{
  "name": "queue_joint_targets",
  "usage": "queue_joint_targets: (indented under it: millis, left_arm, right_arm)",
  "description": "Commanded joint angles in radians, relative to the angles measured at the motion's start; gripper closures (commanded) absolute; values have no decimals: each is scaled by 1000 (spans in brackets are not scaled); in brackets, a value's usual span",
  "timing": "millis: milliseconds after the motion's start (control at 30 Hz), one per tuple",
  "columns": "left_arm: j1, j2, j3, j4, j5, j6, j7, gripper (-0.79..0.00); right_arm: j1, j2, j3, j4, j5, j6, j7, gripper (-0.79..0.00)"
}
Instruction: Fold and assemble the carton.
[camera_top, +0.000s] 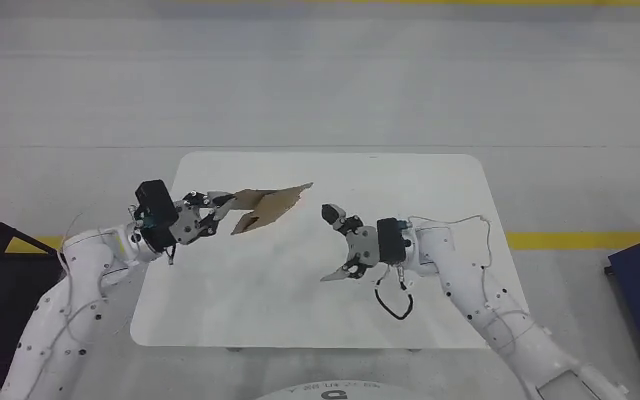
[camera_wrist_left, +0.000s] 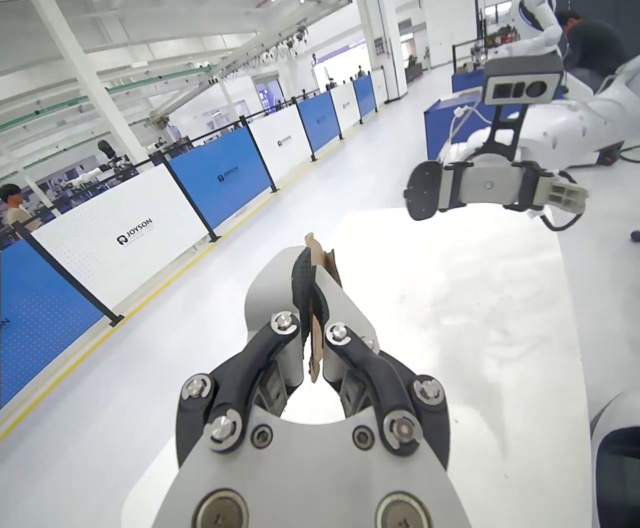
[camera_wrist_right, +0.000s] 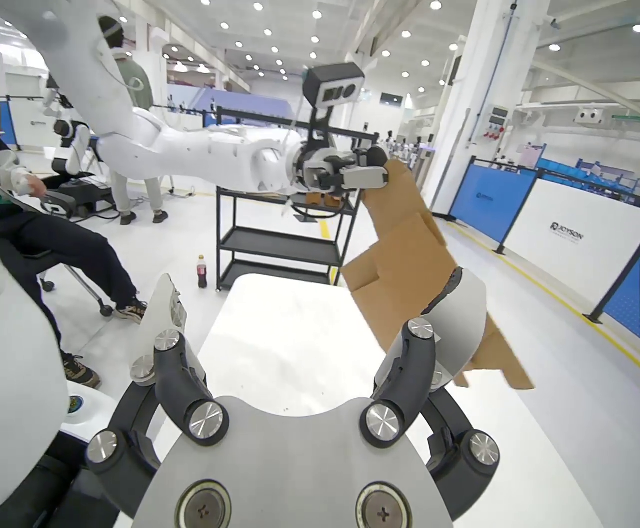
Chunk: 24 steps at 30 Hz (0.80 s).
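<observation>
A flat, unfolded brown carton (camera_top: 270, 207) hangs in the air over the far left part of the white table (camera_top: 300, 300). My left gripper (camera_top: 230, 203) is shut on its left edge. In the left wrist view the cardboard edge (camera_wrist_left: 314, 320) is pinched between the fingers of the left gripper (camera_wrist_left: 312, 300). My right gripper (camera_top: 335, 243) stands wide open just right of the carton's free end, not touching it. In the right wrist view the carton (camera_wrist_right: 400, 250) slants from the left gripper (camera_wrist_right: 375, 170) down past one finger (camera_wrist_right: 460, 300) of the right gripper (camera_wrist_right: 315, 305).
A black cable loop (camera_top: 395, 305) dangles from the right arm above the table. Beyond the table's left end stand a black shelf cart (camera_wrist_right: 290, 240) and a bottle (camera_wrist_right: 202, 272) on the floor. A seated person is near the cart.
</observation>
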Motion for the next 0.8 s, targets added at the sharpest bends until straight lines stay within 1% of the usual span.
queue_joint_targets:
  millis: [0, 67, 133, 233, 300, 333, 400, 433, 533, 600, 667, 733, 767]
  left_arm:
    - [6, 1, 3, -19, 18, -2, -28, 0]
    - [14, 2, 1, -37, 31, 3, -50, 0]
    - [27, 3, -1, -56, 38, 3, -61, 0]
    - [47, 6, -9, -89, 53, -5, -73, 0]
    - [61, 8, -14, -113, 64, -13, -80, 0]
    - [68, 9, -17, -125, 69, -17, -84, 0]
    - [81, 11, -20, -142, 63, -35, -83, 0]
    - [84, 11, -24, -147, 56, -46, -78, 0]
    - [93, 14, -36, -152, 44, -60, -75, 0]
    - [96, 15, -44, -153, 38, -68, -73, 0]
    - [99, 16, -48, -156, 36, -75, -70, 0]
    - [100, 17, -51, -155, 36, -80, -67, 0]
    - [101, 17, -51, -156, 37, -80, -66, 0]
  right_arm:
    - [29, -11, -25, 2, 3, 48, 61, -785]
    - [38, -18, -38, -7, -30, 133, 96, -785]
    - [38, -24, -47, -13, -50, 199, 107, -785]
    - [47, -32, -64, -2, -55, 237, 126, -785]
    - [60, -38, -76, 15, -44, 252, 159, -785]
    - [68, -42, -83, 23, -31, 254, 176, -742]
    - [84, -50, -94, 40, -8, 261, 214, -631]
    - [91, -53, -100, 46, 8, 255, 233, -557]
    - [109, -62, -111, 70, 69, 216, 273, -388]
    - [121, -65, -114, 91, 107, 187, 309, -360]
    - [134, -69, -119, 102, 142, 161, 348, -302]
    - [141, -72, -122, 107, 163, 165, 379, -175]
    - [145, -74, -124, 108, 173, 161, 393, -9]
